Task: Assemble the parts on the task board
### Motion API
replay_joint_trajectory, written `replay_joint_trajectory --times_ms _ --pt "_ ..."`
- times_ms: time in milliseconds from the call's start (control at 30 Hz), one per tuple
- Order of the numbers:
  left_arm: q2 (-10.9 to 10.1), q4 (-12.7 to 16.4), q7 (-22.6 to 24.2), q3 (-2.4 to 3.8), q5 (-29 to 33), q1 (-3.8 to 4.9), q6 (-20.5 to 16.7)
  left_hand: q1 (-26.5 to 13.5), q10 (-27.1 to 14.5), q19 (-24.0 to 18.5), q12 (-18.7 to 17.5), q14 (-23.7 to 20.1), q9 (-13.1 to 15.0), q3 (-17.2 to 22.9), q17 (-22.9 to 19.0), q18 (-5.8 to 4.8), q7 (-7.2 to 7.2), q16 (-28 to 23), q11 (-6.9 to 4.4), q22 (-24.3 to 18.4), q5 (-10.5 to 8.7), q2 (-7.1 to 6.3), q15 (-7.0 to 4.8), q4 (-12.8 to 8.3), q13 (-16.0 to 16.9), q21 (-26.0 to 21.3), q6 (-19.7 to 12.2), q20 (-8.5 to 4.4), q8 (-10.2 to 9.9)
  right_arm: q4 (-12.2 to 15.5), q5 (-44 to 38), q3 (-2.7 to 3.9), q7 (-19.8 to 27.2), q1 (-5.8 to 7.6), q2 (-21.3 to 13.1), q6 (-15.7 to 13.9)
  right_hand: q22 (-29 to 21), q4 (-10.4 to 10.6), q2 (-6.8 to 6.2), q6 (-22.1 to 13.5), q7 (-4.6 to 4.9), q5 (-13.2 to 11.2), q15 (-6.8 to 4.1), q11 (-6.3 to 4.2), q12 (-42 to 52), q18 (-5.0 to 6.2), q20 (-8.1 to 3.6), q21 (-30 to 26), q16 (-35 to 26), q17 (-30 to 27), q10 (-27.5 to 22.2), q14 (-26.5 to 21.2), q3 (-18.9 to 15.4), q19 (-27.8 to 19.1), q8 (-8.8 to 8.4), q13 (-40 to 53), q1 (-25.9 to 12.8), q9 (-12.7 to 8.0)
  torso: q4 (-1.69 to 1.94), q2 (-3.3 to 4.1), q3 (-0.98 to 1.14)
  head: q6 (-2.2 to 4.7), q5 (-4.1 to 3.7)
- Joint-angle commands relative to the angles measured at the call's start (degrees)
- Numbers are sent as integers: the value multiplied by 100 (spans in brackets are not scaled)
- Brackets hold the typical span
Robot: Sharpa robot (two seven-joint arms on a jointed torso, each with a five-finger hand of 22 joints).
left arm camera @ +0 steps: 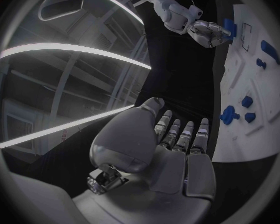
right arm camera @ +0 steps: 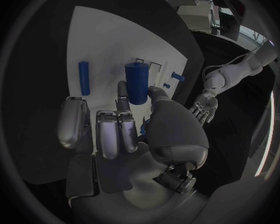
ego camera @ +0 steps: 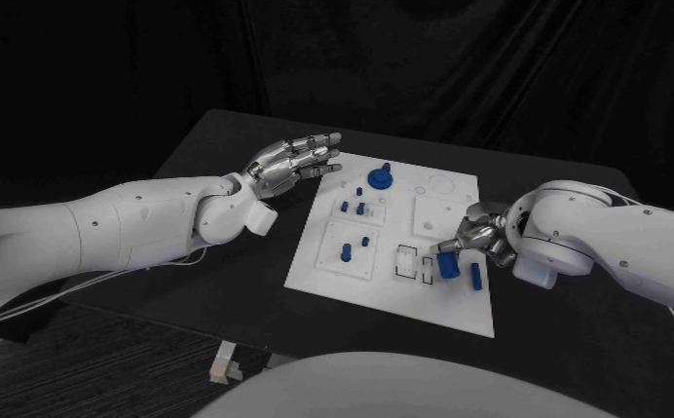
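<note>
Blue, thick and round, the cylinder [right arm camera: 137, 82] is pinched on its side between thumb and fingers of the right hand [ego camera: 475, 235], over the near right part of the white board [ego camera: 464, 311], beside the small outlined slots [ego camera: 409, 260]. To do this well, keep it level and line it up with its seat before lowering. A slimmer blue peg [right arm camera: 84, 77] lies flat on the board just beside it. The left hand [ego camera: 295, 162] hovers off the board's far left corner, fingers straight, grasping nothing
</note>
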Motion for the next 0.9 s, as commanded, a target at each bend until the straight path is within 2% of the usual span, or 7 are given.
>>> replay_joint_trajectory --times_ms 33,200,333,667,900 --pt "11 4 23 5 2 -10 102 -142 -19 -6 41 39 -1 149 57 -260 -15 76 53 -32 -26 -83 40 -17 54 62 -20 -8 28 20 953 0 -45 20 22 -395 1029 -198 76 -30 -121 553 -125 -127 95 200 -54 -183 -29 1219 629 560 1199 8 284 1523 251 371 0 1 -2 0 10" --pt "18 -6 12 5 2 -10 108 -142 -19 -6 41 39 -1 149 57 -260 -15 76 53 -32 -26 -83 40 -17 54 62 -20 -8 28 8 1262 0 -68 29 112 -474 1029 -192 72 -60 -110 457 -119 -118 95 200 -52 -188 -29 1219 629 560 1286 6 287 1523 160 407 -3 4 -5 0 -30" --pt "31 -8 8 5 2 -11 119 -142 -19 -6 41 39 -1 149 57 -260 -15 76 53 -32 -26 -83 40 -17 54 62 -20 -8 28 -34 1351 0 -89 16 212 -400 1026 -193 115 -85 -104 276 -114 -112 95 202 -49 -200 -35 1208 629 558 1409 2 295 1523 72 456 4 7 -3 0 -32" --pt "25 -3 -2 5 2 -11 123 -142 -19 -6 41 39 -1 149 57 -260 -15 76 53 -32 -26 -83 40 -17 54 62 -20 -8 28 -212 1314 -1 -110 -121 430 -366 985 -184 134 -159 -80 -100 -96 -90 95 230 -32 -350 -75 1131 629 540 1537 -50 277 1523 -99 517 2 9 -11 0 -22" --pt "36 -12 -6 5 2 -12 139 -142 -19 -6 41 39 -1 149 57 -260 -15 76 53 -32 -26 -83 40 -17 54 62 -20 -8 28 -321 1207 -1 -120 -161 535 -325 974 -155 146 -218 -56 -392 -80 -70 95 236 -18 -393 -84 1116 629 538 1562 -61 243 1523 -213 535 0 12 -2 0 -33"
